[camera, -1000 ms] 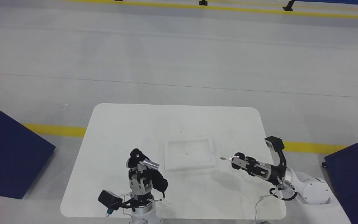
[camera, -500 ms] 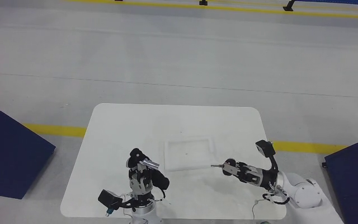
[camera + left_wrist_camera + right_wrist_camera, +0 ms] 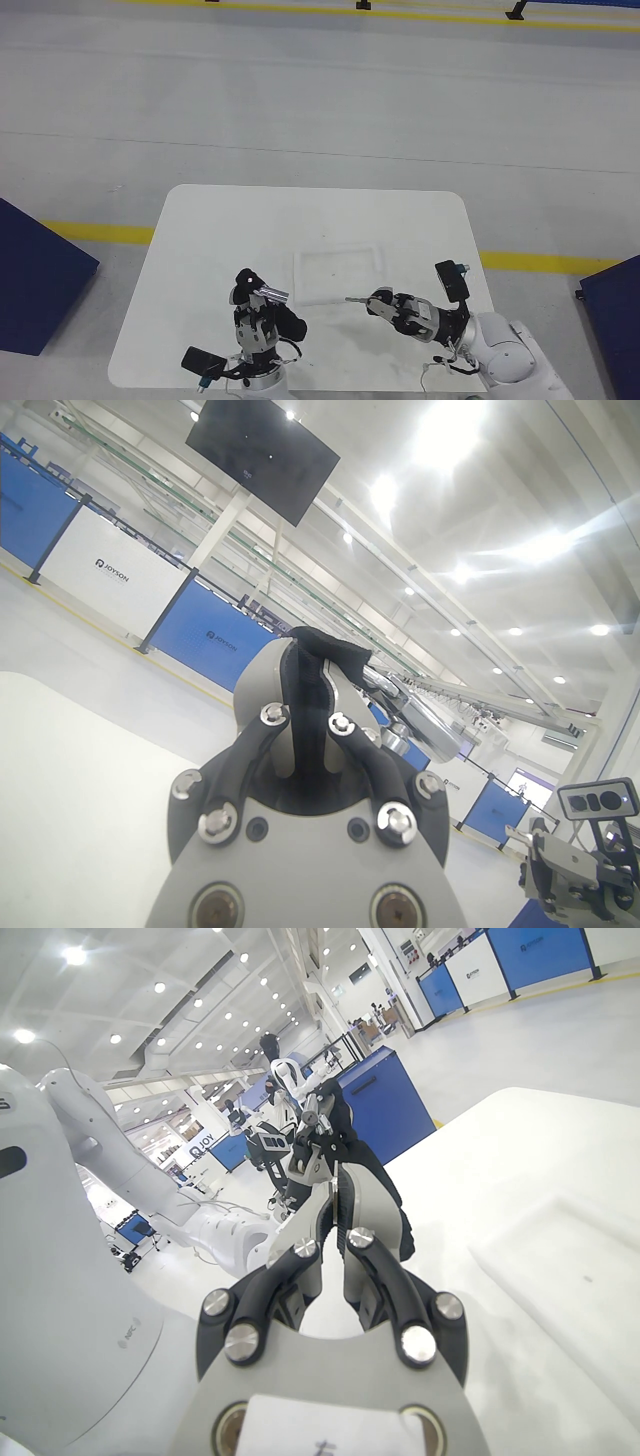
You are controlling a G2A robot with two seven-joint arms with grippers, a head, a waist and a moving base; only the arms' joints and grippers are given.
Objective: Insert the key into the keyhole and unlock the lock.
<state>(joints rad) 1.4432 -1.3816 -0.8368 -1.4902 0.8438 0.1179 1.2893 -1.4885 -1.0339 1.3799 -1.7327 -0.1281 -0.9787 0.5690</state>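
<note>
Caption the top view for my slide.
Left gripper holds the lock while right gripper points the key toward it, a gap between them, beside the tray.

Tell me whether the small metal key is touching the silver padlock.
Apart. The top view shows a clear gap between the small metal key, held in the right claw, and the silver padlock in the left claw.

Dark logo with one-word lettering on white barrier panel (image 3: pixel 112 571). Same mark, dark, on blue barrier panel (image 3: pixel 222 635) beside it. Repeated on far white panel (image 3: pixel 472 973) and far blue panel (image 3: pixel 530 948), too small to read.
</note>
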